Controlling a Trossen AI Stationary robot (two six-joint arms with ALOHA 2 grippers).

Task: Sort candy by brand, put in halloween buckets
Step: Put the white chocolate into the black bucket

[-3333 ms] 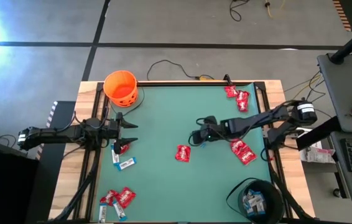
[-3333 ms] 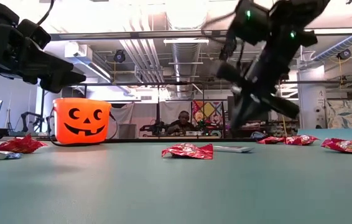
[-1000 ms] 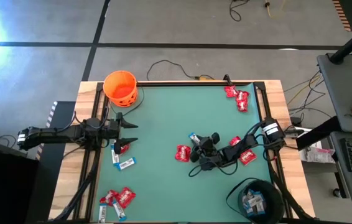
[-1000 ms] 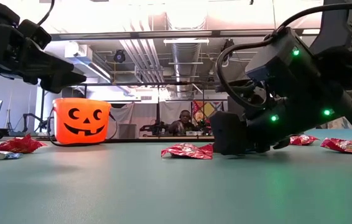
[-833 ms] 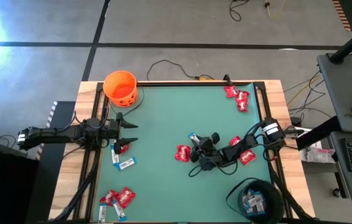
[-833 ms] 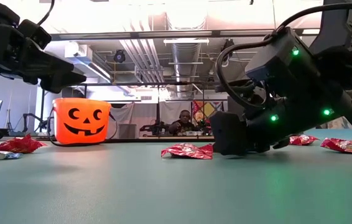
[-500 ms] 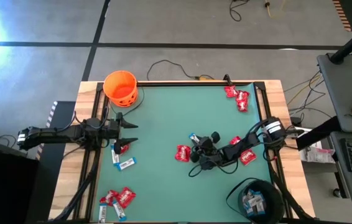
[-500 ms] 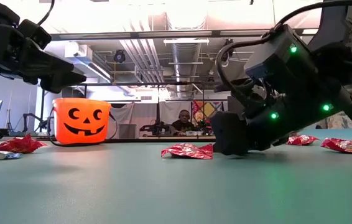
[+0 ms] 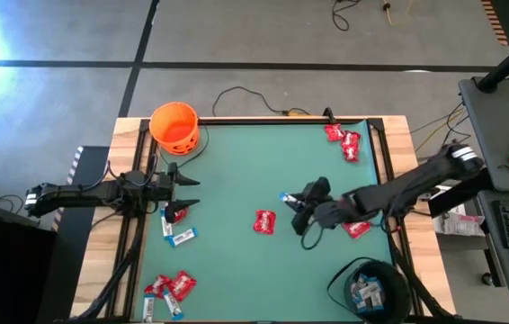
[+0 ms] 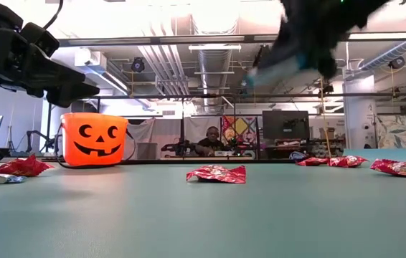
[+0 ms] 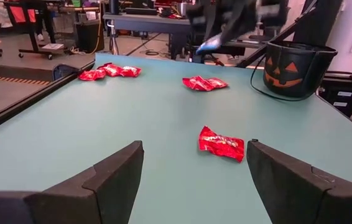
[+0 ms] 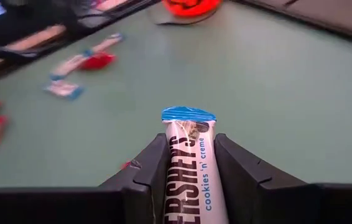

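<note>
Right gripper (image 9: 289,200) pinches a slim blue-and-white Hershey's Cookies 'n' Creme bar (image 12: 189,163) between its two fingers; my right wrist camera shows the wrapper's blue end sticking out past the fingertips, with the lower part of the bar cut off at the frame edge. From above I see it held over the middle of the green table (image 9: 236,162), just beside a lone red packet (image 9: 264,221). At table height this gripper is only a dark blur at the top of the frame (I can barely make out the bar there).

Left gripper (image 9: 188,192) waits at the table's left edge, fingers spread wide with nothing between them. Near it lie a red packet and blue-and-white bars (image 9: 181,236), and more candy sits in a cluster (image 9: 168,290) at the near left corner. Three red packets (image 9: 343,140) lie at the far right corner.

Orange jack-o'-lantern bucket (image 9: 174,127) stands at the far left corner. Black bucket (image 9: 370,286) sits at the near right corner, with bars inside that I cannot count.
</note>
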